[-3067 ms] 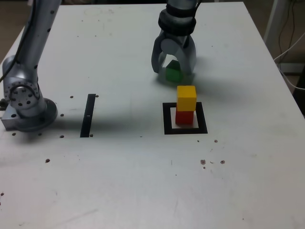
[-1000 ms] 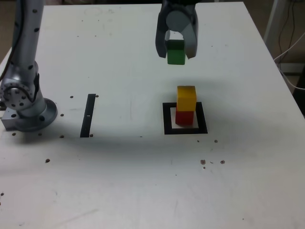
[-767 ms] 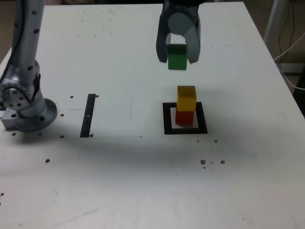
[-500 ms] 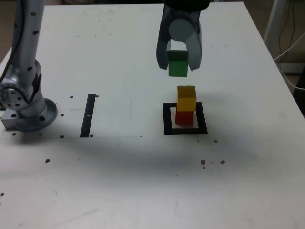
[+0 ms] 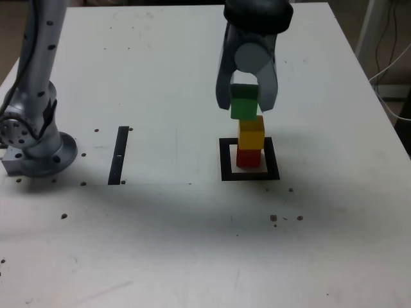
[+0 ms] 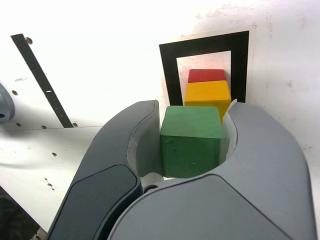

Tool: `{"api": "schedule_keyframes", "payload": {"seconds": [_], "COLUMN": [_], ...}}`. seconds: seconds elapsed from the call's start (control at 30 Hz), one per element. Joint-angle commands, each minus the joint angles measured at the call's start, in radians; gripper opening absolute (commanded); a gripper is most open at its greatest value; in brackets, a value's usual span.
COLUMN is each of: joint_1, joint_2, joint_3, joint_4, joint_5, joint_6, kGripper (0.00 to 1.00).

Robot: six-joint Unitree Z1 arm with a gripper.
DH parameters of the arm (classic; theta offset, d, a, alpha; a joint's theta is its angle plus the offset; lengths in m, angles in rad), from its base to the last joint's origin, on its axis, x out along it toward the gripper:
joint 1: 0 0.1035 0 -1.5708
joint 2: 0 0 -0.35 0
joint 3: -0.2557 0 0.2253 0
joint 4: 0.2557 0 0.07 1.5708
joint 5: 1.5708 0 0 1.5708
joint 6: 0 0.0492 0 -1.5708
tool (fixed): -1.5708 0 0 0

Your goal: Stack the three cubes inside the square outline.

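My gripper [image 5: 245, 106] is shut on the green cube [image 5: 244, 102], which hangs in the air just above and slightly behind the yellow cube [image 5: 251, 133]. The yellow cube sits on the red cube [image 5: 248, 157], and that pair stands inside the black square outline [image 5: 225, 162]. In the wrist view the green cube [image 6: 191, 141] is clamped between both fingers, with the yellow cube [image 6: 207, 94] and red cube [image 6: 206, 75] beyond it inside the square outline [image 6: 170, 70].
A thin black bar [image 5: 119, 154] lies on the white table toward the exterior view's left, near the arm's base [image 5: 35, 151]. Small dark specks dot the tabletop. Cables hang past the table's edge at the exterior view's right.
The gripper has carried the green cube up and toward the front of the table, from the tabletop behind the stack to just over the yellow cube. The yellow and red cubes have not moved.
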Motion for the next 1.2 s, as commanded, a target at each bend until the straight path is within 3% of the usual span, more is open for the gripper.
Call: {"api": "schedule_keyframes", "payload": {"seconds": [0.0,1.03,1.1,1.17], "joint_1": [-0.003,-0.003,-0.003,-0.003], "joint_2": [0.012,0.028,0.029,0.029], "joint_3": [-0.008,-0.004,-0.003,-0.002], "joint_4": [-0.002,-0.029,-0.030,-0.031], "joint_5": [-0.003,-0.015,-0.016,-0.016], "joint_6": [-0.003,-0.002,-0.002,0.001], "kGripper": [0.30,0.30,0.34,0.48]}}
